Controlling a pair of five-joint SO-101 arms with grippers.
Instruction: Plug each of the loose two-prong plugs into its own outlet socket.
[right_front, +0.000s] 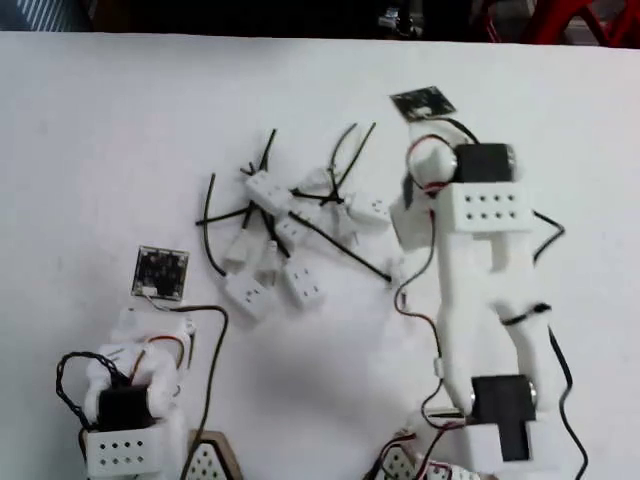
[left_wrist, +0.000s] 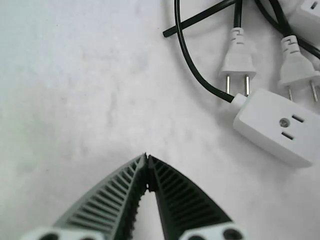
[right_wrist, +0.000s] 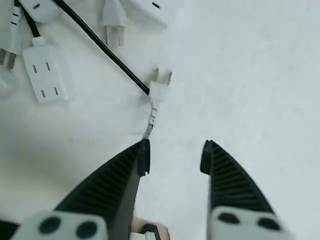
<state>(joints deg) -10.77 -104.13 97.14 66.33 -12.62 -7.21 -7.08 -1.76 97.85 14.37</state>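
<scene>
On table, high view: tangle of plugs and sockets (right_front: 290, 230) sits mid-table; your right arm (right_front: 480, 260) is nearer.
Left wrist view: left claw (left_wrist: 147, 161) pinched closed, empty; plug (left_wrist: 238, 59) aims prongs at outlet socket (left_wrist: 277, 125), both well ahead.
Right wrist view: right claw (right_wrist: 175, 152) moderately open, empty; loose plug (right_wrist: 161, 85) just ahead, prongs pointing away from you.

No text is legible (the outlet socket (left_wrist: 274, 128) looks unmarked).
</scene>
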